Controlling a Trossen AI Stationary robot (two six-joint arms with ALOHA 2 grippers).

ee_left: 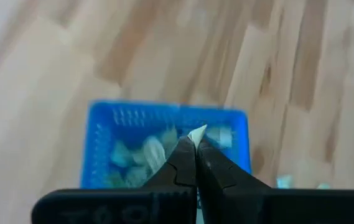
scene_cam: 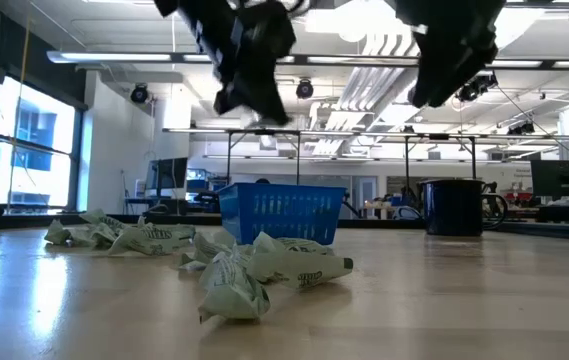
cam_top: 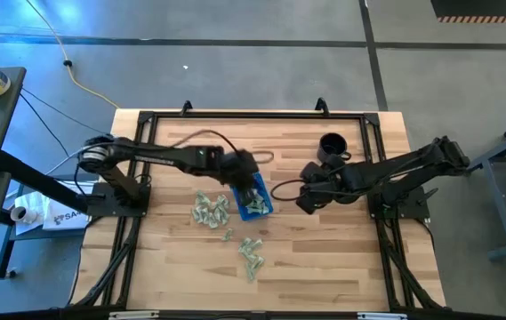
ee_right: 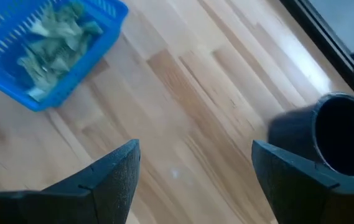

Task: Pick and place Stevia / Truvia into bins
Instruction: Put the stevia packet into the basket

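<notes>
The left tool (ee_left: 196,144) hangs above the small shallow blue plastic tray (cam_top: 266,210), its two dark fingers (ee_left: 180,163) clenched on a single pale green-and-white paper sweetener packet (ee_left: 196,132), whose pale corner pokes out past the tips. Seen from overhead, the tray lies near the centre of the light wooden slatted table (cam_top: 324,258) and already carries a small heap of crumpled packets (ee_right: 55,38). More loose packets (cam_top: 210,209) lie scattered on the table at about 9 o'clock of the tray, touching or nearly touching one another, and a second cluster (cam_top: 252,252) rests at about 6 o'clock of it, a little farther off. The right tool (ee_right: 195,180) hovers above bare table at 3 o'clock of the tray, its fingers released and spread wide with nothing between them. A black mug (cam_top: 332,146) stands upright at roughly 2 o'clock of the tray, near the right tool and well apart from the packets.
</notes>
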